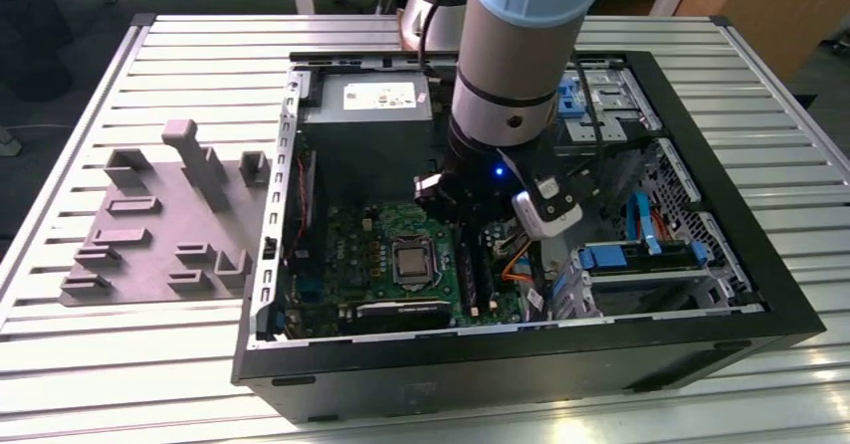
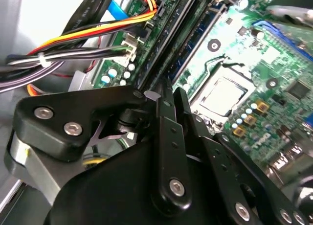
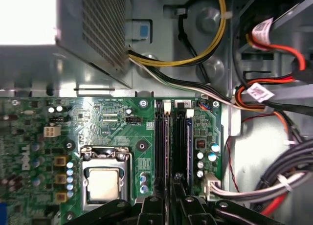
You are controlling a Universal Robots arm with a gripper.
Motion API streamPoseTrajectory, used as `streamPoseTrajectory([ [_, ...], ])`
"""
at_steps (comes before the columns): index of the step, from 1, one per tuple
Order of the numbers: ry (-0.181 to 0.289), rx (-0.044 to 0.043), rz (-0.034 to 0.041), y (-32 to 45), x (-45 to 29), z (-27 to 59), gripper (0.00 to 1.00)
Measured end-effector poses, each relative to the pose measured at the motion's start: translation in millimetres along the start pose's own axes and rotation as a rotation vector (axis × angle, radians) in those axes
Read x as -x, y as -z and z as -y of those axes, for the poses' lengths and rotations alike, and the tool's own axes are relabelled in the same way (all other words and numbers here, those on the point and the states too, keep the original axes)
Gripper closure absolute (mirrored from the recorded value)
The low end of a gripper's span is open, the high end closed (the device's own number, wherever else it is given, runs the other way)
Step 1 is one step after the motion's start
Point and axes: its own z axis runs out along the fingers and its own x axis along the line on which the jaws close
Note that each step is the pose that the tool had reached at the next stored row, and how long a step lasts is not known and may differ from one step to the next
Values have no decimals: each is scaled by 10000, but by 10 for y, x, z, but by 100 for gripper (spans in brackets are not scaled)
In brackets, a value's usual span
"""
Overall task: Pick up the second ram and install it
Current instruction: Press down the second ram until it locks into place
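Your pincer [image 3: 168, 193] sits low over the motherboard [image 3: 122, 132] inside the computer case [image 1: 743, 265], fingers closed narrowly on the second ram [image 3: 168, 151]. The stick stands edge-down at the memory slots [image 3: 180, 137], beside the CPU socket [image 3: 103, 182].

The arm [image 1: 512, 56] reaches steeply down, its wrist lowered, and the black gripper [image 2: 168, 95] points downward with its fingers [image 2: 165, 117] drawn close together, nearly parallel, tips side by side
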Motion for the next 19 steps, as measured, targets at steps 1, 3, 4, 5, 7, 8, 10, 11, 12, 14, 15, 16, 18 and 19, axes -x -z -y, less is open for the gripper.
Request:
streamPoseTrajectory([
  [1, 0, 1, 0, 31, -1, 0, 79],
  [3, 0, 1, 0, 51, -1, 0, 79],
  [4, 0, 2, 0, 51, -1, 0, 80],
  [5, 0, 3, 1, 51, -1, 0, 80],
  [7, 0, 2, 0, 52, -1, 0, 89],
  [8, 1, 1, 0, 53, -1, 0, 89],
  [10, 0, 1, 0, 46, -1, 0, 89],
  [11, 0, -1, -1, 37, 0, 0, 89],
  [12, 0, 0, -1, 23, 0, 0, 89],
  [14, 0, 0, -1, -6, 1, 0, 89],
  [15, 0, 1, 0, -20, 2, 0, 89],
  [16, 0, 0, -1, -31, 2, 0, 89],
  [18, 0, 1, 0, -47, 2, 0, 89],
  [19, 1, 0, 0, -55, 2, 0, 89],
])
